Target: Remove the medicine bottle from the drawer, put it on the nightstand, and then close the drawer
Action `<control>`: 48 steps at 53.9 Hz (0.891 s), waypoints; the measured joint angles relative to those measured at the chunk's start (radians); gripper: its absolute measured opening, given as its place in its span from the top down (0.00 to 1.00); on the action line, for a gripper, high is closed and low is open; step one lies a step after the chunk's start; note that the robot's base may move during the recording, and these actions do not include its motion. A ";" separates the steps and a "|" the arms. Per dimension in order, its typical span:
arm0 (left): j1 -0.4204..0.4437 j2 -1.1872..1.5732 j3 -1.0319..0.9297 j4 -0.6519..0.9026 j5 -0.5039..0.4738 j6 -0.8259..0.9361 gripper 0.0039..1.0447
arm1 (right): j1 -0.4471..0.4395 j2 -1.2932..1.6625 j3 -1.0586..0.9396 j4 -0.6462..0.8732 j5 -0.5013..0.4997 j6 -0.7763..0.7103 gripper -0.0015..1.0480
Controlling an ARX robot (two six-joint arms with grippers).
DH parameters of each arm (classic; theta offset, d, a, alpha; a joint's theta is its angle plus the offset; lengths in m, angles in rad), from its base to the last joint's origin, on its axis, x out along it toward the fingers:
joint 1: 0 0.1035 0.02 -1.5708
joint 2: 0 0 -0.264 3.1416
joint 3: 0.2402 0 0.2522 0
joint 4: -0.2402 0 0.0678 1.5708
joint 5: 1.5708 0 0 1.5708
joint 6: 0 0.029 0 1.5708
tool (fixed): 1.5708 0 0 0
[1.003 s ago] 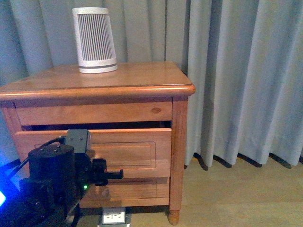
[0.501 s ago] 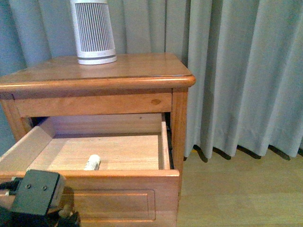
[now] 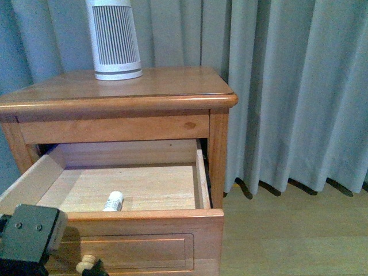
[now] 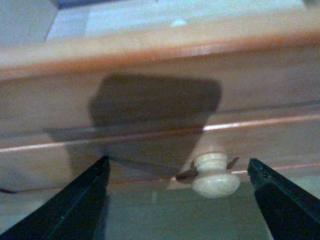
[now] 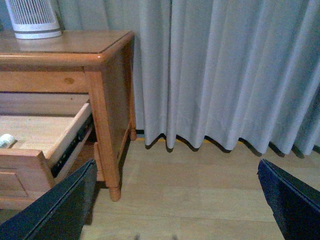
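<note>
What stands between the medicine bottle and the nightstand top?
Nothing visible covers the medicine bottle in the open drawer. Only the overhanging front edge of the nightstand must be cleared; the ribbed device stands at the back, leaving bare top in front.

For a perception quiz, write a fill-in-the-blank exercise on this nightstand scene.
The drawer stands ____.
The medicine bottle lies ____ the drawer.
The ribbed device stands on ____ of the nightstand.
In the left wrist view, the drawer's ____ shows between the jaws of the left tool.
Missing: open; inside; top; knob.
</note>
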 joint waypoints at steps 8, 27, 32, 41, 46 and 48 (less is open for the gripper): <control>0.034 -0.157 -0.005 -0.098 0.000 0.006 0.07 | 0.000 0.000 0.000 0.000 0.000 0.000 0.07; 0.019 -0.818 -0.053 -0.647 0.008 0.013 0.06 | 0.000 0.000 0.000 0.000 0.000 0.000 0.07; -0.033 -1.064 -0.076 -0.788 -0.056 0.025 0.06 | 0.000 0.000 0.000 0.000 0.000 0.000 0.07; -0.143 -1.456 -0.134 -1.057 -0.198 0.029 0.06 | 0.000 0.000 0.000 0.000 0.000 0.000 0.07; -0.200 -1.610 -0.169 -1.155 -0.250 0.030 0.06 | 0.000 0.000 0.000 0.000 0.000 0.000 0.07; -0.210 -1.654 -0.174 -1.202 -0.267 0.016 0.06 | 0.000 0.000 0.000 0.000 0.000 0.000 0.07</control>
